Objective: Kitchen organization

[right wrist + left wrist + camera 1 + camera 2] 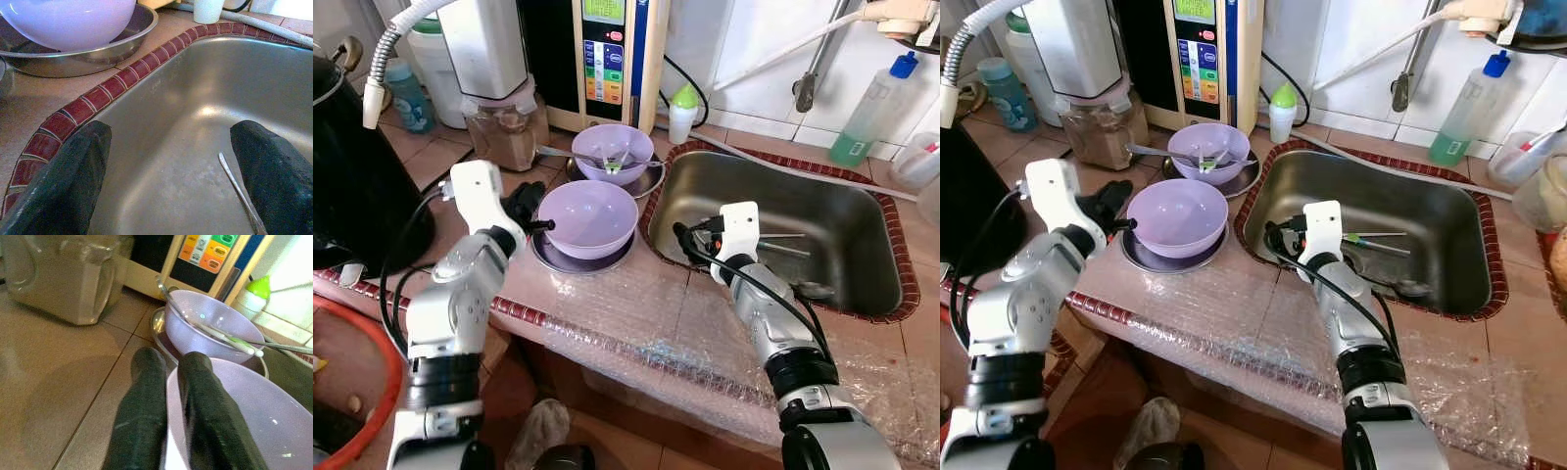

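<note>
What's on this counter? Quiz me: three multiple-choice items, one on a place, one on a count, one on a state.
1. The right pincer hangs: A over the sink; B on the kettle; C in a cupboard.
2. Lilac bowls: A one; B two; C four.
3. The left pincer is: A wide open in air; B astride the rim of the near bowl; C holding a spoon.

Key: A, its wrist view looks into the basin; B, the near bowl and the far bowl; B, its fingers straddle that rim.
</note>
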{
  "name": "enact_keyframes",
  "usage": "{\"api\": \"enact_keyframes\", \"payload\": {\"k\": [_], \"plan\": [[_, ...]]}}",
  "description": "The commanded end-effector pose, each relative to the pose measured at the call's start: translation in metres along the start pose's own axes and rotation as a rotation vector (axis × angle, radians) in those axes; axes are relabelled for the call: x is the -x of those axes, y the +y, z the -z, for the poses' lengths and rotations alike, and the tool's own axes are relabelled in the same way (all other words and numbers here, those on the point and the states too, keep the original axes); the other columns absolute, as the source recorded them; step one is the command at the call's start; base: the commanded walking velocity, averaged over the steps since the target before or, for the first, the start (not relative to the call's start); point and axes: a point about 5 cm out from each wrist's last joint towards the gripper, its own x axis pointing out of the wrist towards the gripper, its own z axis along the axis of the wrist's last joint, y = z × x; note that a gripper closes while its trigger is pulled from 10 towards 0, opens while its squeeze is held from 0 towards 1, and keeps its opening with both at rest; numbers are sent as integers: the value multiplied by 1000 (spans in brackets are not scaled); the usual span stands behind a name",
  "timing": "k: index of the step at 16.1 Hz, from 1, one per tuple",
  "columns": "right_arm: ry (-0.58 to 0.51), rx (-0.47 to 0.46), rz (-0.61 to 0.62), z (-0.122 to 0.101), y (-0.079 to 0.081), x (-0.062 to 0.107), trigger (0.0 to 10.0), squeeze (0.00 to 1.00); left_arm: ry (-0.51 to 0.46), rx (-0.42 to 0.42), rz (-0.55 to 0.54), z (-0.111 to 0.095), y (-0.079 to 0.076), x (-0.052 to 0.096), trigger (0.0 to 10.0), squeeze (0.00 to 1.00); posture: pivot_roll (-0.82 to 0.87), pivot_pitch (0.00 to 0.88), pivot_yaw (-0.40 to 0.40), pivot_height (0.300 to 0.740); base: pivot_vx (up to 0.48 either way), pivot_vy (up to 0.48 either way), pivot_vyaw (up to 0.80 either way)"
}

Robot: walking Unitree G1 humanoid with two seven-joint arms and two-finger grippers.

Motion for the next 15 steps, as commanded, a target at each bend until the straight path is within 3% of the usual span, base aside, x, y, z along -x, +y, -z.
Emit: {"api": "enact_keyframes", "payload": {"k": [1, 13, 14, 15], "plan": [[-15, 29, -11, -4, 1, 0, 10000, 0, 12, -27, 16, -6, -4, -1, 10000, 1000, 64, 0, 23, 740, 0, 0, 0], [-2, 62, -12, 3, 3, 3, 10000, 0, 274, -101, 80, 25, -9, -5, 10000, 992, 49, 0, 47, 740, 0, 0, 0], [-2, 62, -12, 3, 3, 3, 10000, 0, 277, -101, 77, 25, -8, -5, 3451, 463, 49, 0, 47, 740, 0, 0, 0], [0, 63, -11, 3, 3, 3, 10000, 0, 272, -90, 71, 25, -7, -5, 0, 0, 48, 0, 48, 740, 0, 0, 0]]}}
